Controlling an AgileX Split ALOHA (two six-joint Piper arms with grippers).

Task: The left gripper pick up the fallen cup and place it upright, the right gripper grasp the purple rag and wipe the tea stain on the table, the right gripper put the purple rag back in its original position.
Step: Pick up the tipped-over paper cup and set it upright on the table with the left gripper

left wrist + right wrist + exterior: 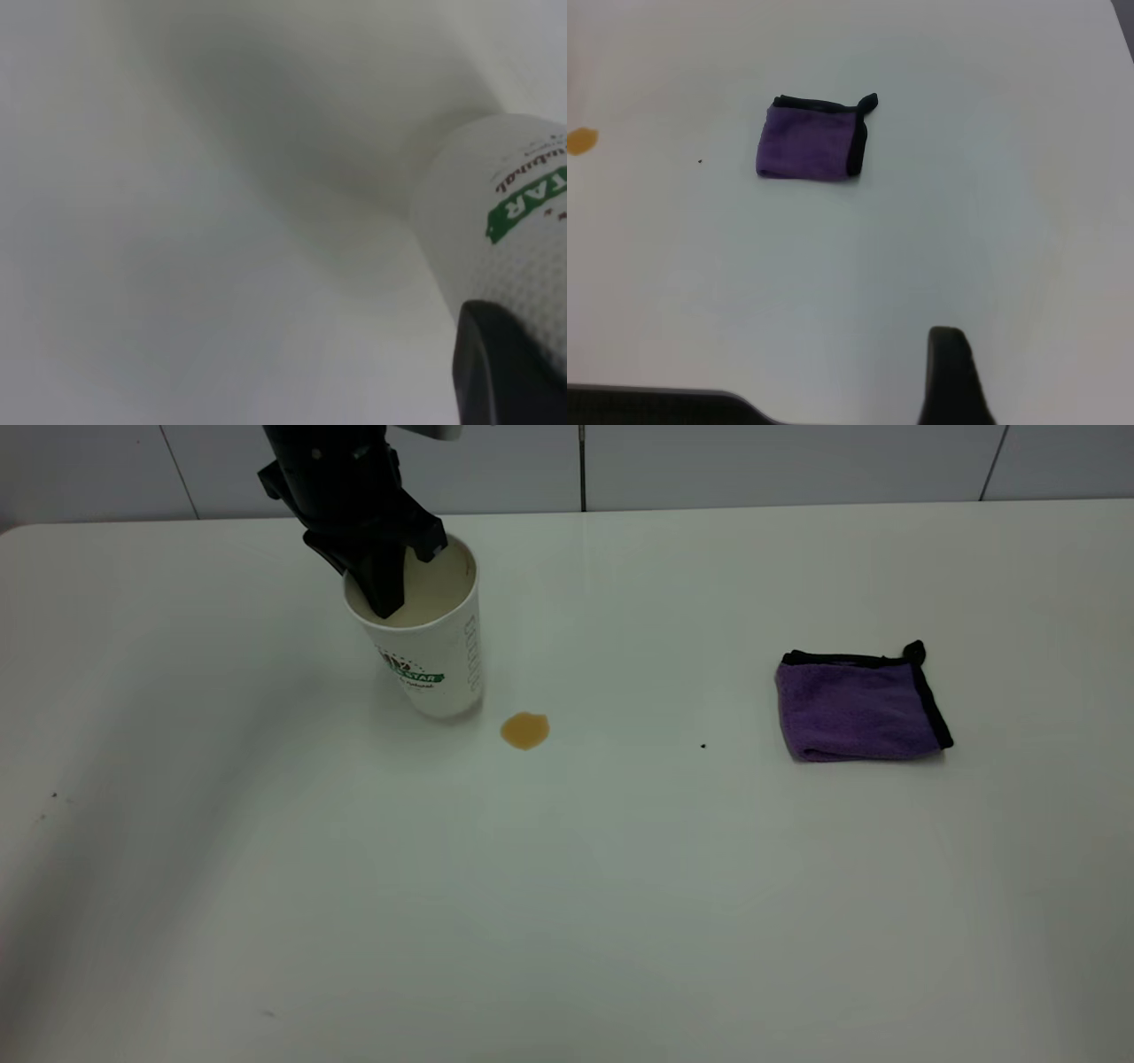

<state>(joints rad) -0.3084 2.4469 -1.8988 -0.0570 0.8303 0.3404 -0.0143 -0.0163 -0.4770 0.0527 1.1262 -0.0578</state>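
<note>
The exterior camera looks down from high on my side of the counter (567,921). My left wrist camera sits close against the cup (505,239). My right wrist camera looks down from farther off, sharing the purple rag (808,150) and tea stain (581,140) with the exterior view.

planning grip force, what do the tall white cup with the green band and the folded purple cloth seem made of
Tall white cup with the green band: probably paper, matte, with a dimpled wall texture in the left wrist view and a printed logo. Folded purple cloth: likely microfibre, fuzzy and soft, with black stitched edging.
</note>
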